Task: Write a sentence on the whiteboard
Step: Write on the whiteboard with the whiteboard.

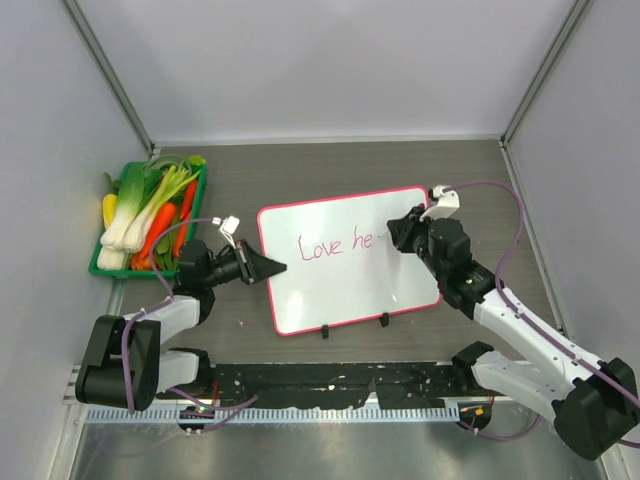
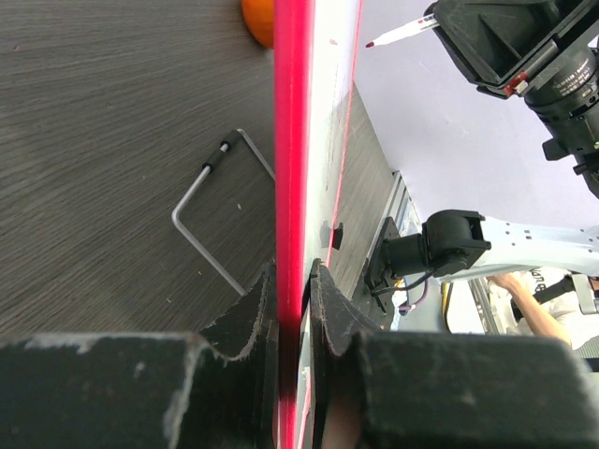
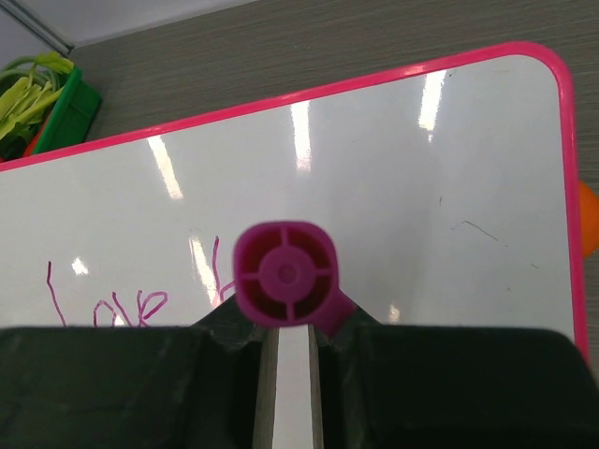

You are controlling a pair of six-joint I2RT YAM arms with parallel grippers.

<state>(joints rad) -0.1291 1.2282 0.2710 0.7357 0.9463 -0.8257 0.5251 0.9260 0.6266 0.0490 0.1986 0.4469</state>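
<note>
The whiteboard [image 1: 340, 290], white with a pink-red frame, lies in the middle of the table with "Love he" [image 1: 340, 244] written on it in pink. My left gripper [image 1: 272, 268] is shut on the board's left edge; in the left wrist view the frame [image 2: 292, 140] runs between the fingers of the left gripper [image 2: 292, 271]. My right gripper [image 1: 395, 238] is over the board's upper right, just right of the writing, shut on a pink marker [image 3: 285, 273]. The right wrist view shows the marker's end cap above the glossy whiteboard [image 3: 393, 187]. The marker's tip [image 2: 402, 33] also shows in the left wrist view.
A green tray [image 1: 97, 268] of vegetables stands at the far left of the table. An orange object [image 2: 259, 19] lies past the board's far end. A bent metal wire stand [image 2: 211, 215] lies on the table by the board. Two black feet [image 1: 325, 331] stick out from the board's near edge.
</note>
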